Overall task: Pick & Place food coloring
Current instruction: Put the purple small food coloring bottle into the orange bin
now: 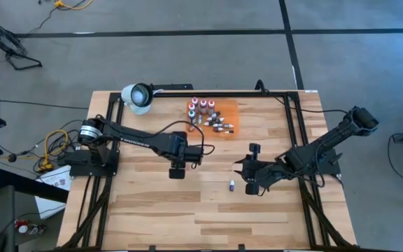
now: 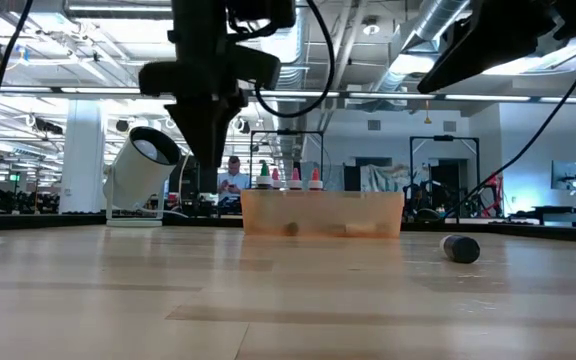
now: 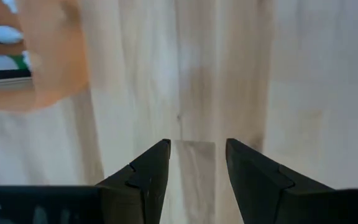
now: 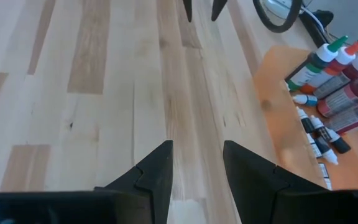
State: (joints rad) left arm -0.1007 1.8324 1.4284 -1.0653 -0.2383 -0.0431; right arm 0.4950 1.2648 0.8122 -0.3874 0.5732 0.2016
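Two end effectors, both w/ jaws apart, empty: left (image 1: 177, 170) mid-bench, right (image 1: 249, 183) beside a stray dropper (image 1: 232, 185). Food coloring (image 1: 208, 115) clustered on orange mat (image 1: 229, 108) nr far edge; bare bench (image 1: 152, 210) in front

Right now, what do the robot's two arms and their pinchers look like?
Both arms are dark, almost black, built from jointed segments. The left arm has a silvery round joint near its base and a thin black cable looping beside its gripper. The right arm looks chunkier. The left gripper and right gripper each have two flat, dark, wedge-shaped fingers with angled tips.
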